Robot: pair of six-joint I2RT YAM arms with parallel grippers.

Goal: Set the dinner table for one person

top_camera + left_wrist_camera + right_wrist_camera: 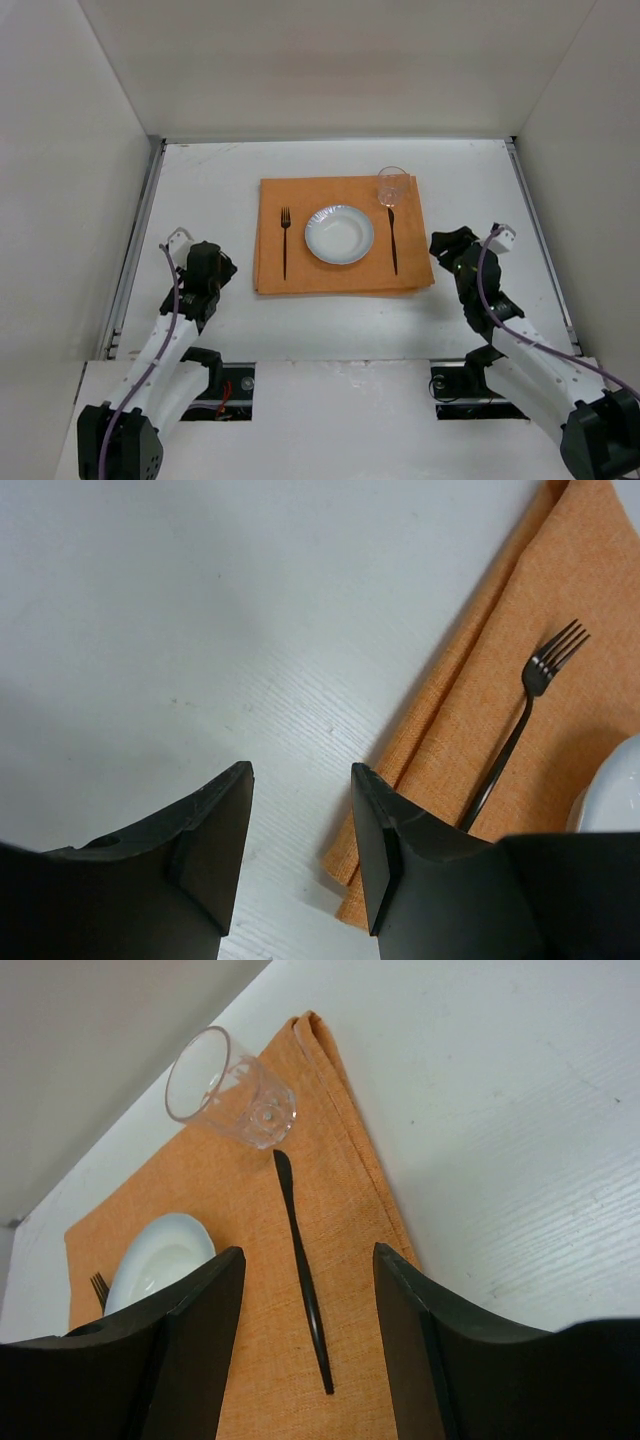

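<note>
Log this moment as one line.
placemat: fork left of plate, knife right, glass far-right corner | left gripper: open, empty, over dinner table | right gripper: open, empty | stage: setting laid

One placemat [272, 235], one plate [339, 234], one fork [285, 243], one knife [394, 243], one glass [392, 186].

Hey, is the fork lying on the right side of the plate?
No, the fork lies on the placemat left of the plate; the knife is on the right.

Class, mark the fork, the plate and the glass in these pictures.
fork [285, 243], top external view, middle of its handle.
plate [339, 235], top external view, bare centre of the dish.
glass [235, 1095], right wrist view, its clear side wall.
</note>
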